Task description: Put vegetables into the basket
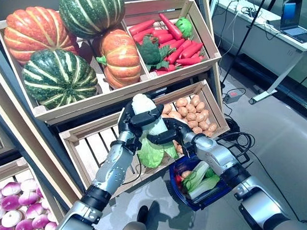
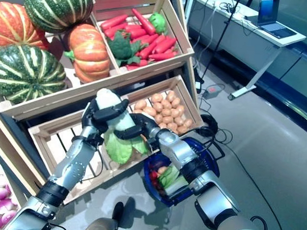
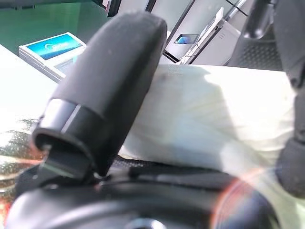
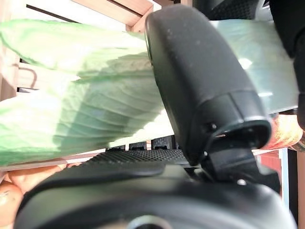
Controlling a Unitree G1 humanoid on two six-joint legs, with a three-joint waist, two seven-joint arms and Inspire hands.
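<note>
Basket (image 1: 177,173), blue, nearest, holding some vegetables already. Just above and beside it: cabbage (image 1: 152,126), my left hand (image 1: 134,119) curled round its white stem, right hand (image 1: 169,133) curled round the leaves. Should carry it over the basket, then let go low.

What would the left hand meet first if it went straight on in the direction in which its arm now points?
Probably the front rail of the upper crate that holds the pumpkins. The left hand grips the cabbage's white stem just below that rail, so the stem tip may touch first. Depth is unclear.
</note>
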